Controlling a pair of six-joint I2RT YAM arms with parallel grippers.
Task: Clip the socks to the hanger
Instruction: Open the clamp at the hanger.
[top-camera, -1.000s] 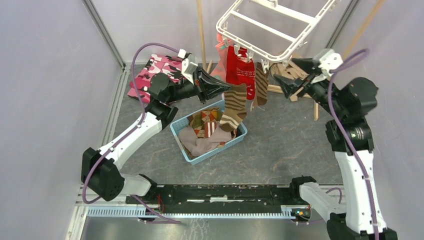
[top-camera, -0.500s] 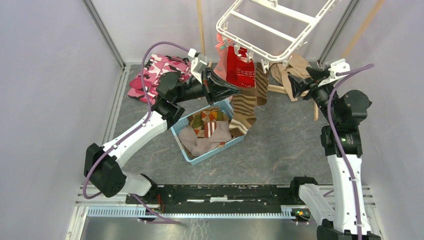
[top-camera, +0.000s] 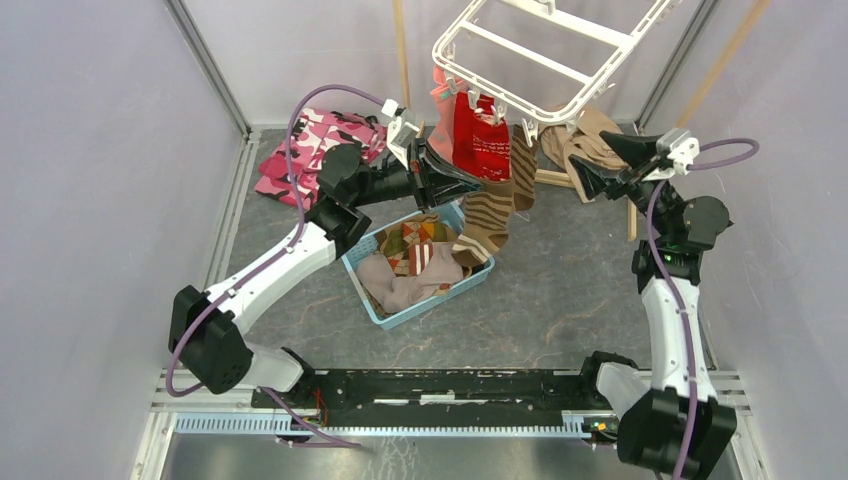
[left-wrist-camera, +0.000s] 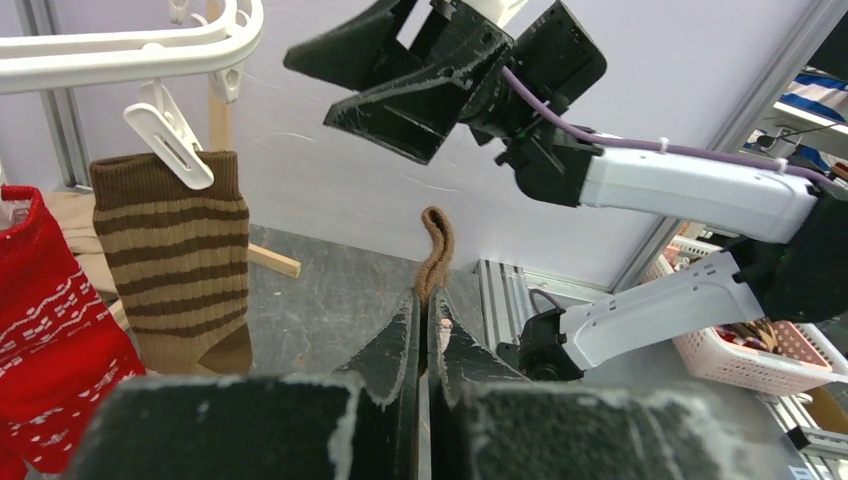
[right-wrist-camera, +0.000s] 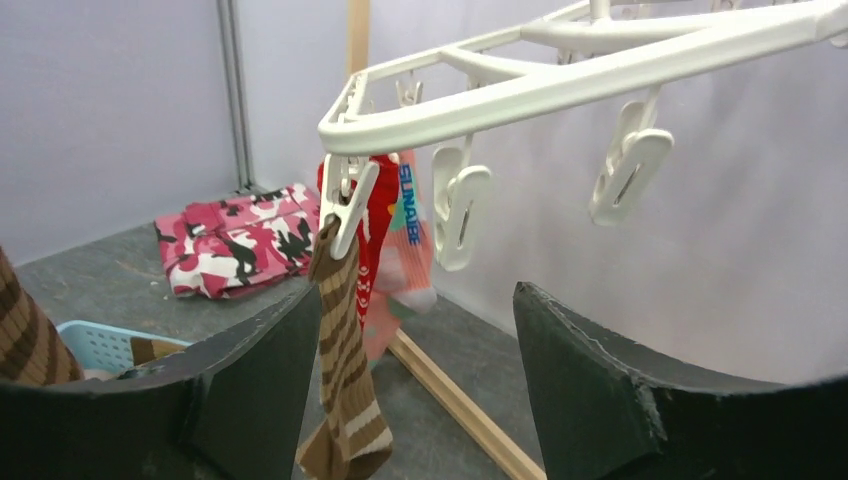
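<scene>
- Well to the left of the hanger (top-camera: 545, 60), a pink camouflage garment (top-camera: 305, 150) lies on the floor. It is not part of the job.
- Below the hanger's left corner is the left gripper (top-camera: 478, 183). Its jaws are pressed together on the cuff of a held striped sock (top-camera: 487, 215). In the left wrist view only a small brown end of the cuff stands above the fingertips (left-wrist-camera: 408, 330).
- The body of this sock hangs down over a blue basket (top-camera: 352, 262), which stands below the hanger and a little to its left. More pieces of fabric lie inside; I judge them to be socks that wait for their turn.
- On the near rim of the hanger, three socks are already clipped: a salmon-pink sock (top-camera: 440, 95), a red sock (top-camera: 478, 135) and a clipped brown sock (top-camera: 522, 165).
- Just to the right of them on the same rim, the right wrist view shows free pegs (right-wrist-camera: 460, 215) with nothing in them.
- To the right of the hanger's near rim is the right gripper (top-camera: 592, 163). Its jaws are wide apart and it holds nothing.
- In my judgement the task is only partly done: the held sock has no peg yet, and the basket is not emptied.
</scene>
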